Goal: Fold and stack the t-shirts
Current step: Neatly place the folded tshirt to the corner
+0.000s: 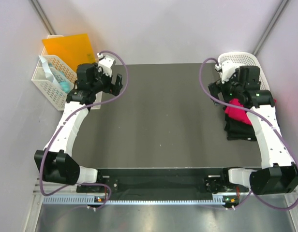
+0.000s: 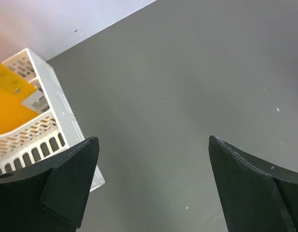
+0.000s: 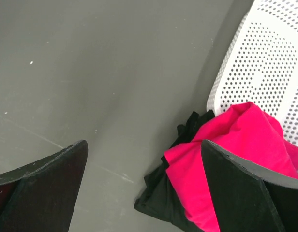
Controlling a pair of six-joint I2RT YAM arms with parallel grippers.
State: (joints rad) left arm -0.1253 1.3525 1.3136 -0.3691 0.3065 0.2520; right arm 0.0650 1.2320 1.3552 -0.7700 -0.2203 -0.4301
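Note:
The pinkish-red t-shirt (image 1: pixel 234 112) lies bunched on top of the black t-shirt (image 1: pixel 238 129) at the table's right edge, partly under my right arm. In the right wrist view the red t-shirt (image 3: pixel 221 159) rests on the black t-shirt (image 3: pixel 163 193), just below the basket. My right gripper (image 1: pixel 217 89) is open and empty, hovering above the table just left of the pile; in its wrist view (image 3: pixel 144 142) the right finger overlaps the red cloth. My left gripper (image 1: pixel 117 82) is open and empty at the far left, over bare table (image 2: pixel 153 138).
A white perforated basket (image 1: pixel 238 59) stands at the far right corner, touching the shirts, and shows in the right wrist view (image 3: pixel 265 58). A white slotted basket (image 1: pixel 52 84) holding an orange sheet (image 1: pixel 69 48) sits on the table's far left corner; it shows in the left wrist view (image 2: pixel 57 111).

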